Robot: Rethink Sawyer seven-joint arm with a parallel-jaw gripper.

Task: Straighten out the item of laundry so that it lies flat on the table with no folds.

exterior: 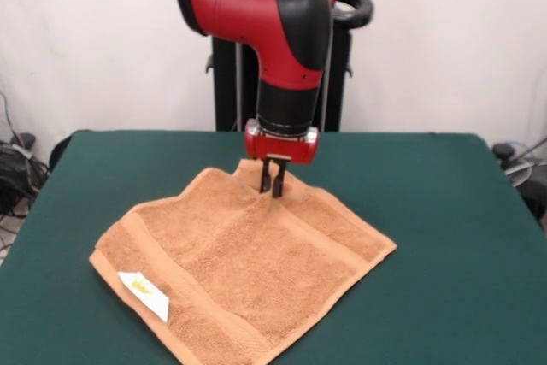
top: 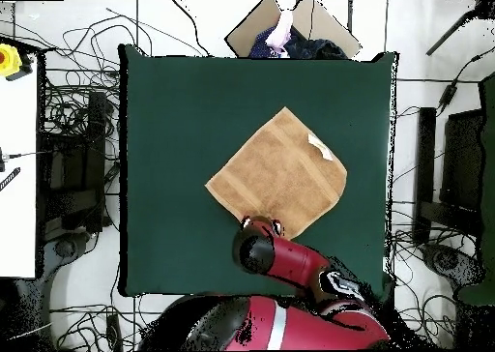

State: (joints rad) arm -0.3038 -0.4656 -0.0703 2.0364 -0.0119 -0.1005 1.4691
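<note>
1. The towel (exterior: 244, 275) is seen spread diamond-wise on the green table (exterior: 444, 237), taking up the lower middle of the front view, with one corner running off the bottom edge of the frame.
2. In the overhead view the towel (top: 280, 174) sits a bit right of the table's centre, with plenty of bare table (top: 164, 126) showing on every side.
3. The gripper (exterior: 272, 185) is parked right at the towel's upper corner in the front view, a little above the frame's centre. Its two dark fingers look drawn close together, and the cloth is bunched up into a small ridge right at them, so it looks clamped on that bit of towel.
4. From above, the gripper itself is hidden under the red and black arm (top: 290, 261), which comes in from the bottom of the frame and covers the towel's lower corner.
5. The towel isn't fully flat: the upper corner in the front view is puckered and lifted around the fingers, and a soft crease runs down from there.
6. A small white label (exterior: 145, 295) with yellow print is visible near the towel's lower left edge in the front view, lying on a border band.
7. At the top edge of the overhead view, a cardboard box (top: 261, 24) with pink and dark cloth items is visible just past the table.
</note>
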